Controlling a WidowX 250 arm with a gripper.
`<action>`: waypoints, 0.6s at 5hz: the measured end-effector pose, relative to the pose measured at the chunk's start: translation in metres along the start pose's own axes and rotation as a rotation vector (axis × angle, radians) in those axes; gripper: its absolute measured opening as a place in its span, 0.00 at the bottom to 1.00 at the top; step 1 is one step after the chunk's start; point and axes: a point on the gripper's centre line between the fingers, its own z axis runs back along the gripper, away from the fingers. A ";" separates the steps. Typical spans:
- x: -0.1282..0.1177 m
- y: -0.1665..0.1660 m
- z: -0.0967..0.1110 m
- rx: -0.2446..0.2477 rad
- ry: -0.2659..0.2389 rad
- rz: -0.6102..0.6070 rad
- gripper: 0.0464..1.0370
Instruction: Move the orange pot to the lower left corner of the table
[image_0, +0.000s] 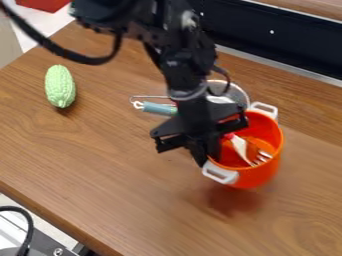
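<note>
Tabletop (127, 200) slopes away at the near lower left, where the pot is meant to end up; the placing is not yet done. Nearer the right side, a reddish shadow (230, 199) lies on the wood just below the orange pot (261, 170). That offset suggests the pot is a little off the surface, tipped slightly, its near white handle (220, 173) pointing toward the lower left. The black claw (204, 156) is at the pot's left rim beside that handle and appears to be pinching the wall. So the grasp, and probably the lift, look done; the carry to the lower left, the lowering and the letting go are left. A fork (239, 146) leans inside the pot and would travel with it. Farther back sit a strainer (236, 93) and, well apart on the left, a green corn-like toy (60, 86).
</note>
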 end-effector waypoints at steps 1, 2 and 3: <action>0.000 0.021 0.016 0.017 0.008 -0.025 0.01; 0.009 0.062 0.024 0.074 -0.018 -0.054 0.01; 0.019 0.104 0.034 0.104 -0.083 -0.109 0.01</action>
